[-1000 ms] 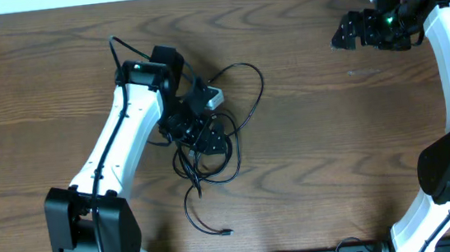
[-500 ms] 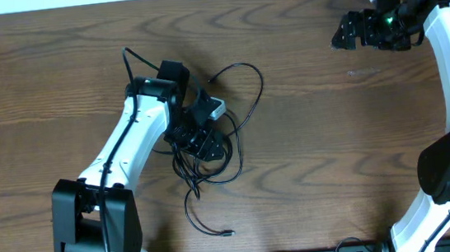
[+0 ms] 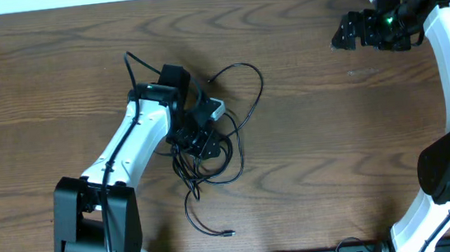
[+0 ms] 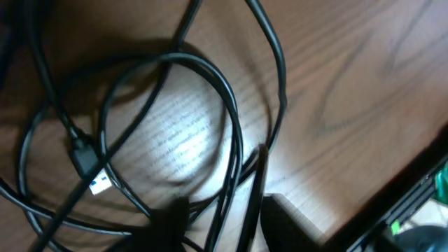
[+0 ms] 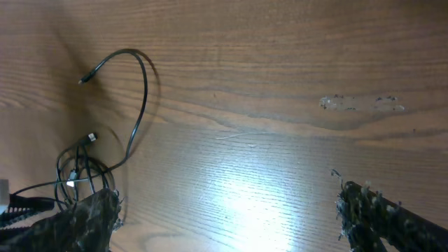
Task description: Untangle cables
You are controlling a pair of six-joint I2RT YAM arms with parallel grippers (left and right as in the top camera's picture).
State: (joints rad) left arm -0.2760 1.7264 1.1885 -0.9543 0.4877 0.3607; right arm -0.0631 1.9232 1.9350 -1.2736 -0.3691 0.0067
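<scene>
The cables point(image 3: 230, 163) lie as a black tangle of loops at the table's middle left. One wide loop point(image 3: 247, 81) reaches toward the back and a loose tail ends in a small plug point(image 3: 229, 233) near the front. My left gripper point(image 3: 207, 144) sits down in the tangle. In the left wrist view its jaws point(image 4: 224, 227) stand narrow, with two black strands point(image 4: 231, 147) running between them and a sliver of table showing beside one finger. A black plug with a pale tip point(image 4: 94, 175) lies to the left. My right gripper point(image 3: 344, 33) hovers open at the far right, holding nothing.
In the right wrist view the tangle point(image 5: 77, 175) lies far left, with its loop point(image 5: 140, 84) above and bare wood between the wide-apart fingers point(image 5: 77, 224). A faint scuff mark point(image 5: 360, 103) marks the tabletop. The arm bases stand at the front edge point(image 3: 95, 238).
My left gripper came down onto the tangle and its jaws narrowed around the black strands. The right arm did not move.
</scene>
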